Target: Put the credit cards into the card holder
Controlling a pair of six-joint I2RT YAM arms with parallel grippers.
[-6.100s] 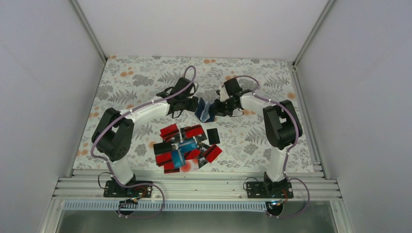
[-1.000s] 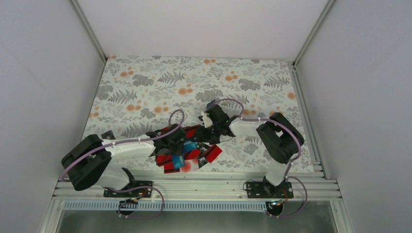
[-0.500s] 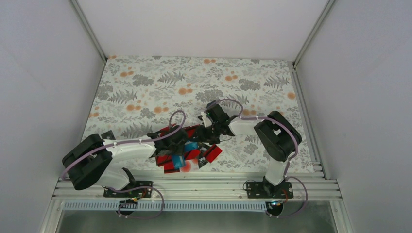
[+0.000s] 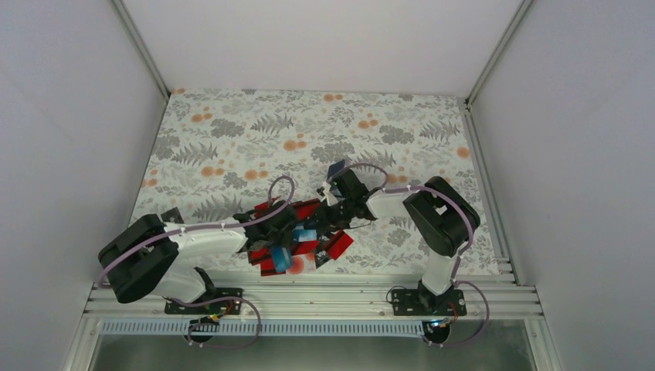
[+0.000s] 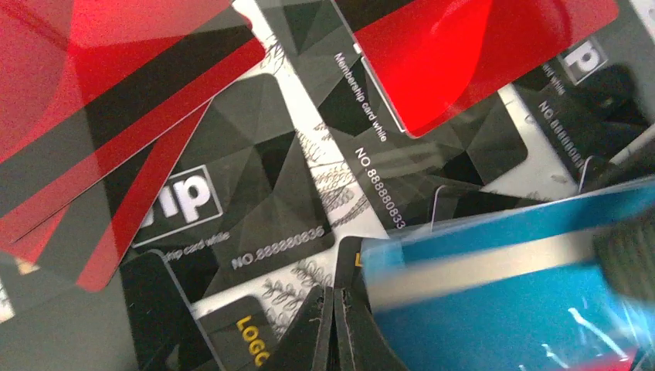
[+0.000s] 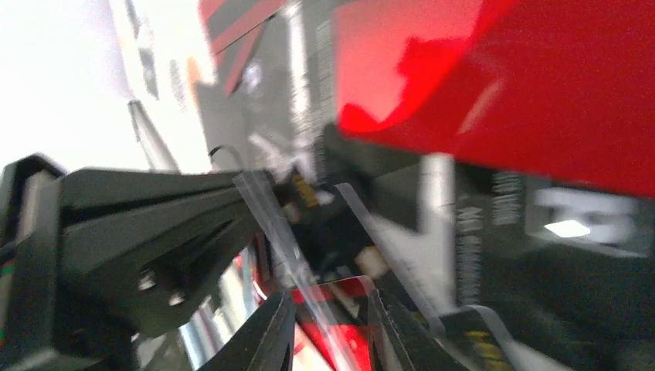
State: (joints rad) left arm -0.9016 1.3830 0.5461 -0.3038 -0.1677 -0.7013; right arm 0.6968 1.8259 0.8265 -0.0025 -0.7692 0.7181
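On the floral worktop (image 4: 232, 131) the credit cards (image 4: 300, 249) lie in one overlapping heap at about 6 o'clock of the cloth's middle, near the arms' bases, and both arms bend down over it. The left pincer (image 5: 333, 328) comes in from 9 o'clock and is clenched: in its wrist view the two black fingertips press flat against each other with nothing seen between them, low over the heap. Around them that view lets me count three red cards (image 5: 479, 54), two overlapping at 10 o'clock with black bands and one at 1 o'clock. It also shows three dark grey membership cards (image 5: 255, 178) with white numbers and two black cards with yellow lettering (image 5: 243, 340), one at 8 o'clock and one just at 1 o'clock of the fingertips. One light blue card (image 5: 502, 301) with a pale stripe, blurred, sits just at 3 o'clock of the fingertips. The right pincer (image 6: 328, 328) reaches the heap from 2 o'clock. Its fingers stand a little apart, and a red card corner and a clear strip show in the gap, but the blur hides whether they grip anything, so I cannot tell. In the top view one red card (image 4: 337, 243) sticks out of the heap at 4 o'clock. One small dark-blue shape, seemingly the card holder (image 4: 337, 168), shows at 12 o'clock of the right wrist, apart from the heap and partly hidden by the arm.
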